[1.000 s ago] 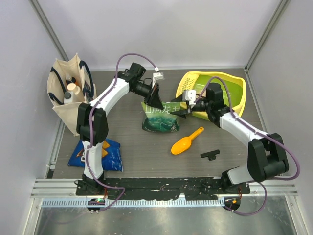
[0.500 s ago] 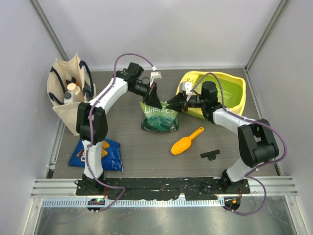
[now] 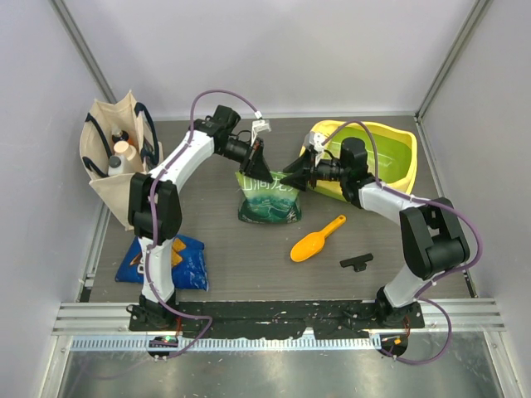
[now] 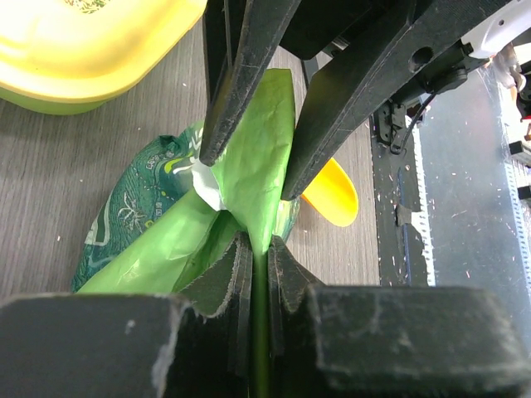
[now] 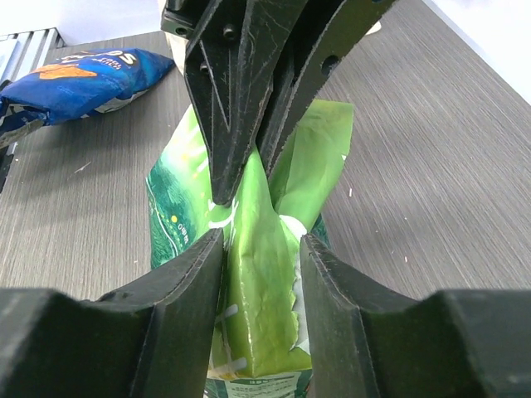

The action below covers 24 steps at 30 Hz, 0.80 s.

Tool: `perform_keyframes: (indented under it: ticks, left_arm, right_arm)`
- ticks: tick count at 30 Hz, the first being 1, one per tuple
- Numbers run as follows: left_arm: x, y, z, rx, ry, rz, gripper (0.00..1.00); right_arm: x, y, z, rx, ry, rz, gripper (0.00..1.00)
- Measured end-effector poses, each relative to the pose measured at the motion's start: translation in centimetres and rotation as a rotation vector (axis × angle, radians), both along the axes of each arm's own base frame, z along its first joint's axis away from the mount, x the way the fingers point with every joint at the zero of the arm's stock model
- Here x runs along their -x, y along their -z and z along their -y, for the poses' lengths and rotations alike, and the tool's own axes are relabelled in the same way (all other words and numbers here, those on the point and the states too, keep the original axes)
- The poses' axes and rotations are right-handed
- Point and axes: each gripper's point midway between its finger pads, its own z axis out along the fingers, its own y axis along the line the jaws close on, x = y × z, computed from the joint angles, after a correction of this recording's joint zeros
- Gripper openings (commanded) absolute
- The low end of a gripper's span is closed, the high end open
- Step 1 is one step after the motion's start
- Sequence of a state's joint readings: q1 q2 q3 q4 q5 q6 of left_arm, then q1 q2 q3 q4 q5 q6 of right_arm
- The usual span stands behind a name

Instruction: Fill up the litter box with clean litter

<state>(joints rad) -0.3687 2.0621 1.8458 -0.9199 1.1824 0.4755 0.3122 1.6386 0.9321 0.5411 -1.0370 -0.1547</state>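
Note:
The green printed pouch [image 3: 270,201] stands on the table left of the litter box [image 3: 390,145], which is yellow-rimmed with a green basin. My left gripper [image 4: 261,246] is shut on the pouch's top edge, the light-green film pinched flat between its pads. From the other side my right gripper [image 5: 261,239] straddles a fold of that same top. Its fingers [image 5: 189,286] stand apart, one against the film and a narrow gap at the other. In the top view both grippers meet over the pouch [image 3: 278,172]. No clean litter shows; the pouch hides its contents.
An orange scoop [image 3: 318,239] and a small black clip [image 3: 356,262] lie in front of the litter box. A blue Doritos bag [image 3: 178,261] lies at the front left. A cloth tote [image 3: 116,162] holding bottles stands at the back left.
My right gripper has moved left and down to the pouch's top and now has its fold between its fingers. The left gripper kept its pinch and its height.

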Motion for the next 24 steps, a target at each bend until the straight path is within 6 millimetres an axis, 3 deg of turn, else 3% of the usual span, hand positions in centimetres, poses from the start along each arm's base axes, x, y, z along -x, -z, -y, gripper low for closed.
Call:
perform_keyframes:
  ticks: [9, 13, 14, 15, 19, 24]
  left_arm:
    - [0.0, -0.1, -0.1, 0.004, -0.001, -0.002, 0.00]
    - [-0.1, -0.1, -0.1, 0.005, -0.001, -0.003, 0.00]
    - [-0.1, -0.1, -0.1, 0.005, -0.002, -0.002, 0.00]
    - [-0.1, -0.1, -0.1, 0.005, -0.002, -0.002, 0.02]
    - [-0.3, 0.0, -0.5, 0.005, -0.003, 0.011, 0.30]
    - [0.2, 0.6, -2.3, -0.014, 0.021, 0.041, 0.36]
  right_arm:
    - [-0.1, 1.1, 0.0, 0.019, 0.001, -0.022, 0.42]
    - [0.1, 1.5, 0.0, 0.031, -0.009, -0.045, 0.24]
    - [0.2, 1.5, 0.0, 0.033, -0.013, -0.054, 0.16]
    - [0.3, 1.5, 0.0, 0.035, -0.018, -0.066, 0.12]
    - [0.4, 1.5, -0.3, 0.031, -0.029, -0.151, 0.02]
    - [0.7, 1.8, -0.1, 0.042, -0.016, -0.283, 0.01]
